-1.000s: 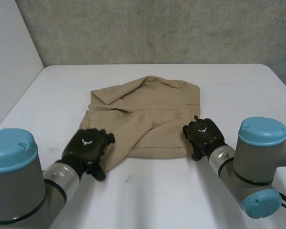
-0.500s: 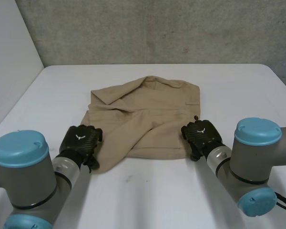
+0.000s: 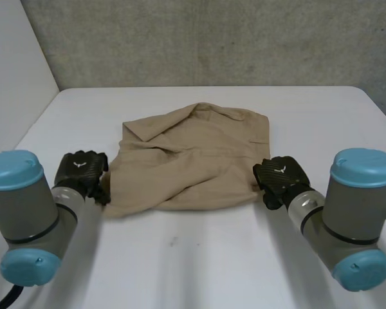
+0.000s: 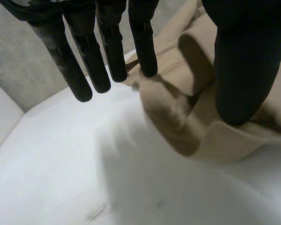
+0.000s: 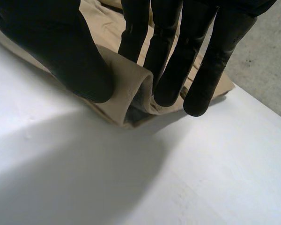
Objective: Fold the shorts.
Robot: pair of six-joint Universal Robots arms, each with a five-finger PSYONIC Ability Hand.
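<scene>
The tan shorts [image 3: 193, 151] lie crumpled in the middle of the white table [image 3: 199, 257]. My left hand [image 3: 82, 170] is at their near left corner. In the left wrist view its thumb [image 4: 236, 70] presses on the shorts [image 4: 187, 126], and cloth is bunched between the thumb and the straight fingers [image 4: 110, 56]. My right hand [image 3: 280, 177] is at the near right corner. There the thumb [image 5: 75, 56] and fingers [image 5: 166, 70] pinch the rolled hem of the shorts [image 5: 126, 70].
The table's bare front half lies between both arms. A grey wall [image 3: 212, 38] rises behind the table's far edge, and a white panel [image 3: 13, 77] stands at the far left.
My left hand has moved left and back, dragging the near left corner outward. My right hand has shifted slightly right and closed on the hem. The near edge is stretched wider.
</scene>
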